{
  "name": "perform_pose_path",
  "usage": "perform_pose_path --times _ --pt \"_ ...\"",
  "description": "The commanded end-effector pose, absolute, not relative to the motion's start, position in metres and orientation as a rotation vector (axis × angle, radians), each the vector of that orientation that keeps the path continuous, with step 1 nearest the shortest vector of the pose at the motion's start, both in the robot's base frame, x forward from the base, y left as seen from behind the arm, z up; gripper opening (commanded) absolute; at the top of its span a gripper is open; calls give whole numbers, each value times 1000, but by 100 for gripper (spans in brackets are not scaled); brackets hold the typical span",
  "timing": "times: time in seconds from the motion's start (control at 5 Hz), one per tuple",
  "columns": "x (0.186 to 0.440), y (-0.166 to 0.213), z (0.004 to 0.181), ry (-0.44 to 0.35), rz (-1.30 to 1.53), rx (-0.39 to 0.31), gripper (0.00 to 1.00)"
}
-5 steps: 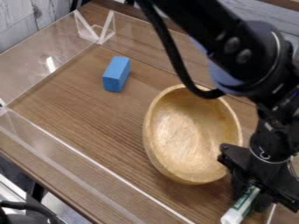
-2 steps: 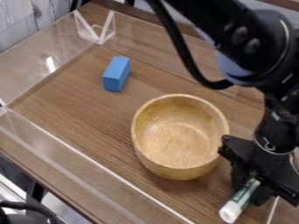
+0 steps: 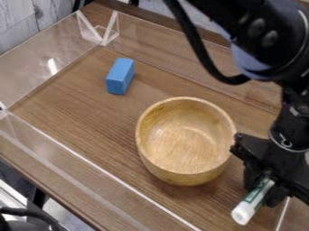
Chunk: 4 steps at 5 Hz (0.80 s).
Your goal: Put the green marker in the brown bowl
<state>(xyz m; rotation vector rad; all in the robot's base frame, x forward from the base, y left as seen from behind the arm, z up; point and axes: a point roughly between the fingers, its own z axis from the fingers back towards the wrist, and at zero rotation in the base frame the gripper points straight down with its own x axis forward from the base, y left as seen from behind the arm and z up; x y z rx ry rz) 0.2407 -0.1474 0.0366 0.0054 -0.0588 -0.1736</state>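
The brown bowl (image 3: 144,144) sits upright on the wooden table, right of centre, with nothing in it. My gripper (image 3: 263,190) points down just past the bowl's right rim, near the table's front right corner. It is shut on the green marker (image 3: 247,211). The marker hangs tilted, its white lower end sticking out down and to the left below the fingers. Its upper part is hidden inside the black fingers. The marker is outside the bowl, beside its near right side.
A blue rectangular block (image 3: 119,76) lies on the table, up and left of the bowl. A low clear plastic wall (image 3: 27,135) runs along the left and front edges. A clear triangular stand (image 3: 97,30) sits at the back left.
The bowl, first tipped up and further right, slid left and settled flat. My gripper with the marker has moved up a little.
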Motion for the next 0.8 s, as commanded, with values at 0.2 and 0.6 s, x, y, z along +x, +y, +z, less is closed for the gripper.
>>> perform_pose_path --times 0.2,0.6 --pt "259 -154 72 -150 -186 -17 0" --pt "267 -154 101 -191 -202 4 0"
